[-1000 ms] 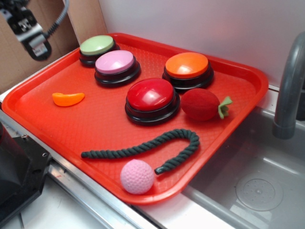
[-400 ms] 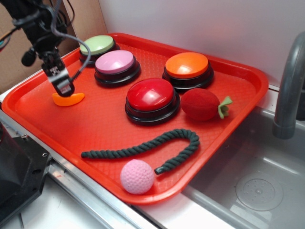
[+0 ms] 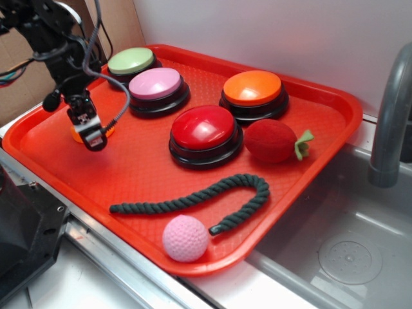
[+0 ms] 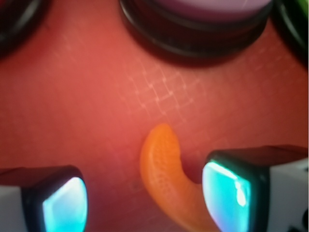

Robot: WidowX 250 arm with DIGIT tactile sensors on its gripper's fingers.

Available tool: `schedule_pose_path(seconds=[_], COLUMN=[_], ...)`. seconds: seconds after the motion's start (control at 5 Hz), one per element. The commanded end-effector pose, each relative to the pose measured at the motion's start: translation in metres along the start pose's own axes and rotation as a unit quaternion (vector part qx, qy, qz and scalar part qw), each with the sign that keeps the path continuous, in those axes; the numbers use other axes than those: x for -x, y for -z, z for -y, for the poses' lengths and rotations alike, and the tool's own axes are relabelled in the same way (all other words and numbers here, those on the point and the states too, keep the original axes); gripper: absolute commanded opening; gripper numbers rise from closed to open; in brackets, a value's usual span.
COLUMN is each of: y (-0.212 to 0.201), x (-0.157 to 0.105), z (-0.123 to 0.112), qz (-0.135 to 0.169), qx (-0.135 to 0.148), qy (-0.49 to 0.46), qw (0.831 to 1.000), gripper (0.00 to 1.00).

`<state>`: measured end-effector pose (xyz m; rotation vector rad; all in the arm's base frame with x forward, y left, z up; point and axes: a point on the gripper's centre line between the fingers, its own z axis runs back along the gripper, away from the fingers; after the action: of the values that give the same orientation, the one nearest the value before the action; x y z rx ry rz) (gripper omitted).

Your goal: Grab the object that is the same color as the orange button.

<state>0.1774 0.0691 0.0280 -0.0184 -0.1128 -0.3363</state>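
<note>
Red tray point(image 3: 322, 96) beside a sink point(image 3: 347, 251) bears no readable writing. Gripper point(image 4: 145, 193) hangs low with jaws spread around the orange crescent point(image 4: 164, 174); orange button point(image 3: 252, 88) sits well apart.

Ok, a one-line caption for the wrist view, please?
Open jaws straddle the orange crescent on the red tray, pink-topped button just beyond.

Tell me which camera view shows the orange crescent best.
The wrist view: the orange crescent lies large and unobstructed on the tray between the open gripper fingers, nearer the right one. In the exterior view the gripper hides the middle of it.
</note>
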Motion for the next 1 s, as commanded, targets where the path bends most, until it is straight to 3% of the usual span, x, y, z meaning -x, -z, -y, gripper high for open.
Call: schedule_pose_path(seconds=[0.0,0.2,0.8], y=[0.0118,0.0124,0.0119], x=[-0.0066,-0.0059,-0.0058], z=[-0.0033,-0.0022,-0.0032], qz=[0.001,0.004,-0.002], qx=[-0.008,-0.01,-0.018], qy=[0.007,0.006,-0.002], qw=[1.0,1.0,1.0], gripper=[0.98,0.0,0.0])
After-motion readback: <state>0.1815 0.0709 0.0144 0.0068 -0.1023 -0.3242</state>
